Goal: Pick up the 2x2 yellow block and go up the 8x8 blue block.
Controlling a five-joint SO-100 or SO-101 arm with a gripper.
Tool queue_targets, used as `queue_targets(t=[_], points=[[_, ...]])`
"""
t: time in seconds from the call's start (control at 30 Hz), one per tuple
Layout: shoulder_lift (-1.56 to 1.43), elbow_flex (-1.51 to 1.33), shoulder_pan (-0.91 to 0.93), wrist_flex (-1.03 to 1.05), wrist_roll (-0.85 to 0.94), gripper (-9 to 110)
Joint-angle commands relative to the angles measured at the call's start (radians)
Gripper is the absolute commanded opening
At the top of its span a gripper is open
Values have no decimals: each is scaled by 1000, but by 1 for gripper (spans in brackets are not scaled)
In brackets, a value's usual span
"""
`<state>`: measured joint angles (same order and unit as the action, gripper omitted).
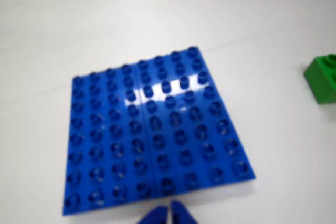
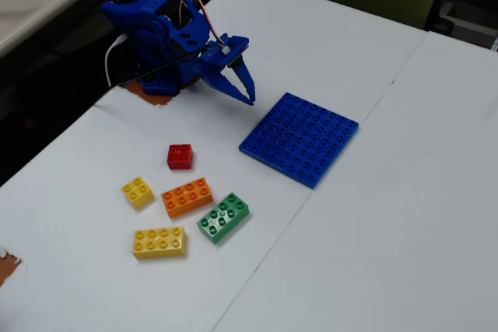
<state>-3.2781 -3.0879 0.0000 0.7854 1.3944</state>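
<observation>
The 2x2 yellow block (image 2: pixel 138 191) lies on the white table at the left of the brick cluster in the fixed view; the wrist view does not show it. The 8x8 blue block (image 2: pixel 299 138) lies flat to the right of the arm and fills the middle of the wrist view (image 1: pixel 152 137). My blue gripper (image 2: pixel 250 100) hangs above the table just left of the baseplate's near-left edge, well apart from the yellow block. Its two fingertips (image 1: pixel 169 214) meet at the bottom edge of the wrist view, shut with nothing between them.
A red brick (image 2: pixel 180 156), an orange brick (image 2: pixel 187 197), a green brick (image 2: pixel 223 217) and a longer yellow brick (image 2: pixel 159 242) lie near the small yellow one. A green brick (image 1: pixel 323 78) shows at the wrist view's right edge. The arm base (image 2: pixel 156 33) stands at the table's far-left edge.
</observation>
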Motion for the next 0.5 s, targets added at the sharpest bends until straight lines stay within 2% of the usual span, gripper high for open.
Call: queue_targets(t=[0.0, 0.13, 0.37, 0.47], points=[[-43, 35, 34, 61, 166, 0], [-43, 57, 52, 109, 259, 0], [-23, 187, 67, 202, 189, 7], [106, 318, 83, 284, 176, 7]])
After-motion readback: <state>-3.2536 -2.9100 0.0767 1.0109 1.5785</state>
